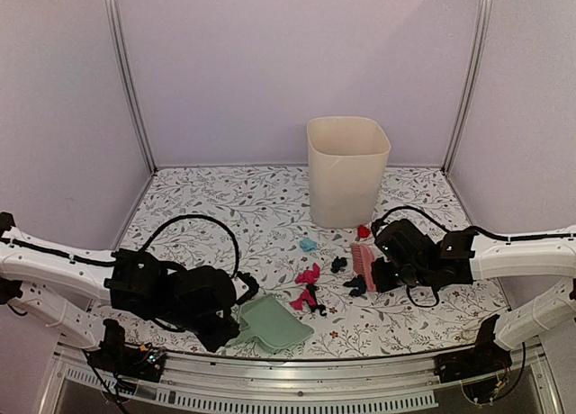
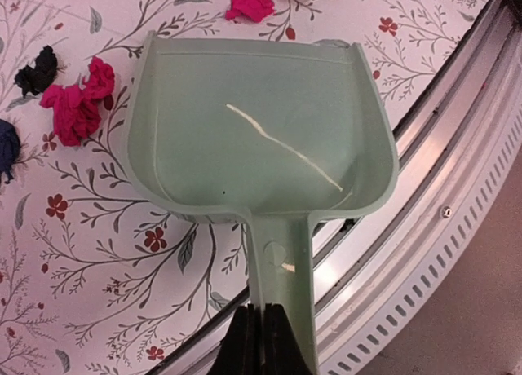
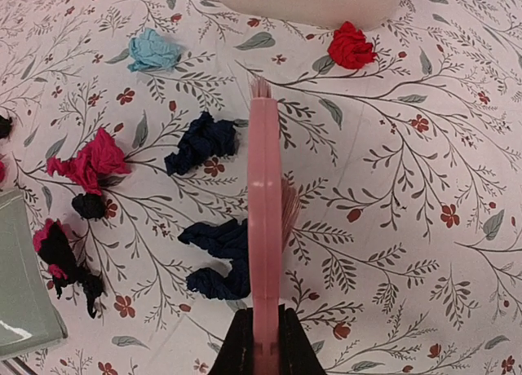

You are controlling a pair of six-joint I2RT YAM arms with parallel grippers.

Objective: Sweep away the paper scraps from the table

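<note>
At the table's (image 1: 207, 207) near edge, our left gripper (image 2: 263, 341) is clamped tight on the handle of the mint-green dustpan (image 2: 261, 138). Its open mouth faces the paper scraps (image 1: 309, 285), apparently so they can be pushed straight in. Our right gripper (image 3: 263, 342) is closed just as firmly on the pink brush (image 3: 265, 204), held edge-on on the far side of the litter, so most scraps lie between the two tools. The scraps are small crumpled wads in magenta, navy and black, scattered mid-table, with a teal wad (image 3: 153, 50) farther back and a red wad (image 3: 351, 45) just beside the cream bin (image 1: 347, 166). None is in the pan yet.
</note>
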